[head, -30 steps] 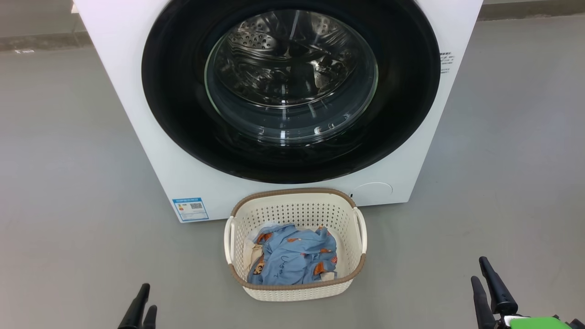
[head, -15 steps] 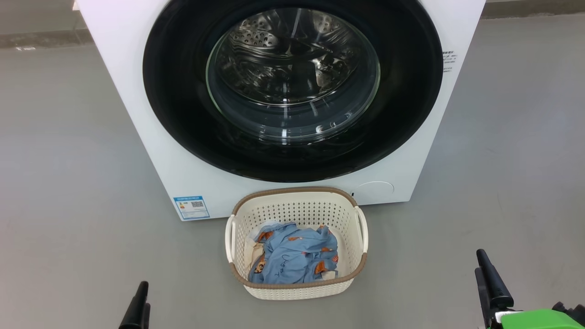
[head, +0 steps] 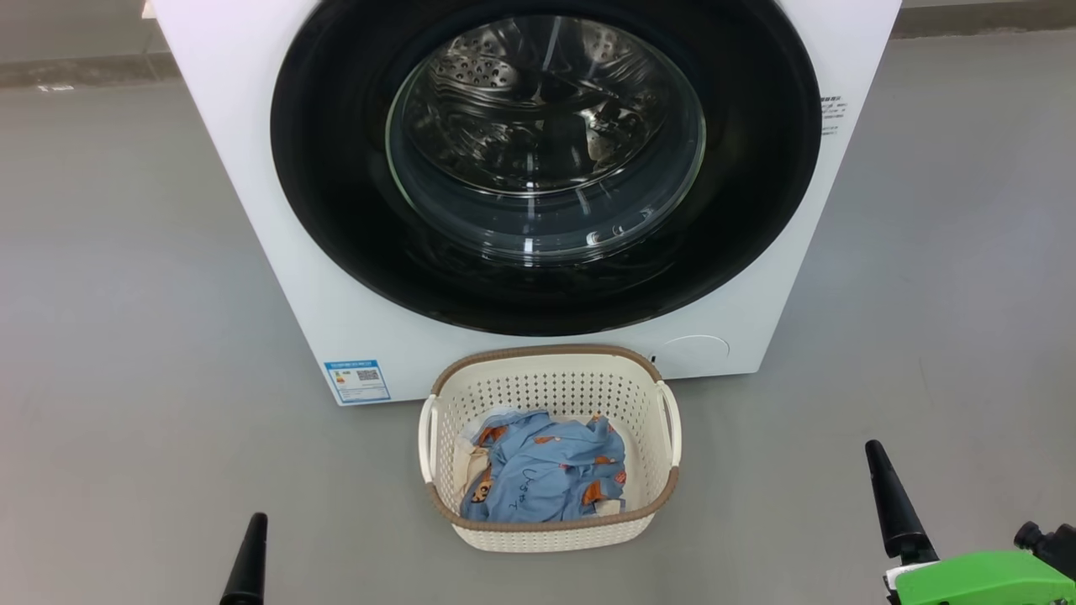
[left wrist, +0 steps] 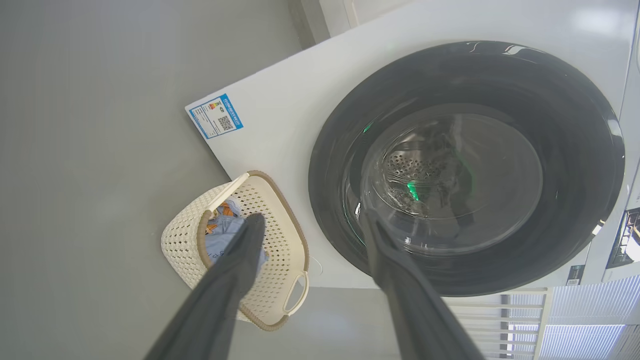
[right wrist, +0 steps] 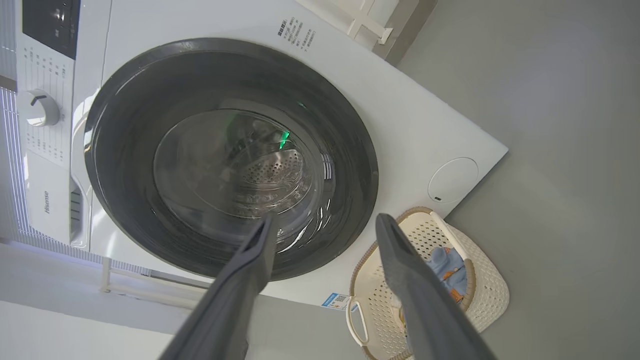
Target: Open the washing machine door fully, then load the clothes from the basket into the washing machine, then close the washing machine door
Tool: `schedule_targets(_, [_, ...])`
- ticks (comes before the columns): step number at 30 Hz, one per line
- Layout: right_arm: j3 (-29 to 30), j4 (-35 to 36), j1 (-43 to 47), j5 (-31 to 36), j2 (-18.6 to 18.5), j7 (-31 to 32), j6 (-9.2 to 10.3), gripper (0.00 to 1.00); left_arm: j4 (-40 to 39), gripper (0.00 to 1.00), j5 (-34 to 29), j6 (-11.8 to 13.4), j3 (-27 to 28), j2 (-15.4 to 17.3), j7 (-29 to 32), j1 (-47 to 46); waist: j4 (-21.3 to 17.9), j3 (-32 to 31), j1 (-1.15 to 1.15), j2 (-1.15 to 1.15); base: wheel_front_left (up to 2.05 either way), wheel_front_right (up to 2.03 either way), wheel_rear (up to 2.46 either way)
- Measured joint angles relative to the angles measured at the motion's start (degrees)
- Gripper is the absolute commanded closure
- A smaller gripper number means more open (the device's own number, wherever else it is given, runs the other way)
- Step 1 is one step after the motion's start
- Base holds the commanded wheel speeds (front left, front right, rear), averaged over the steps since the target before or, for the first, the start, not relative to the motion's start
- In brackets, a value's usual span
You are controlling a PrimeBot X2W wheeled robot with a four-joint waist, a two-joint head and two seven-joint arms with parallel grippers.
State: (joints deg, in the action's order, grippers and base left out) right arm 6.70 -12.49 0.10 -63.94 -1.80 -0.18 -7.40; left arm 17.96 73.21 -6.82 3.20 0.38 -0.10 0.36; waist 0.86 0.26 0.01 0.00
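Up ahead, flush on the front of the washing machine (head: 403, 353), the washing machine door (head: 336, 210) is shut, squarely facing both arms. Right gripper (right wrist: 325, 220) and left gripper (left wrist: 311, 217) both gape wide and empty, and I'd say the right one's a bit nearer. Clothes (head: 546, 479) sit in the basket (head: 551, 360) on the floor just below the door.

brand: "Hisense", grey letters on white drawer front (right wrist: 47, 200) of big white boxy front-loading washing machine (right wrist: 410, 120) | blue-edged rectangular sticker (head: 357, 381), low on front: QR code, print too small | small dark print block (head: 830, 115), upper front: unreadable
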Motion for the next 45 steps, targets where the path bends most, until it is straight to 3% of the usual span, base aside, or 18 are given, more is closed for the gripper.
schedule_targets(29, [-1.9,2.0,1.2,26.5,-1.2,-4.5,0.0,0.0,-3.0,0.0,-26.8,0.0,-2.4,0.6,-4.5,0.9,0.9,0.2,0.0,0.0,0.0,0.0,0.0])
schedule_targets(45, [-1.6,3.1,1.2,39.1,-1.4,-7.1,0.0,0.0,-5.3,0.0,-39.0,-0.1,-3.9,2.8,-7.2,2.0,1.6,0.4,0.0,0.0,0.0,0.0,0.0])
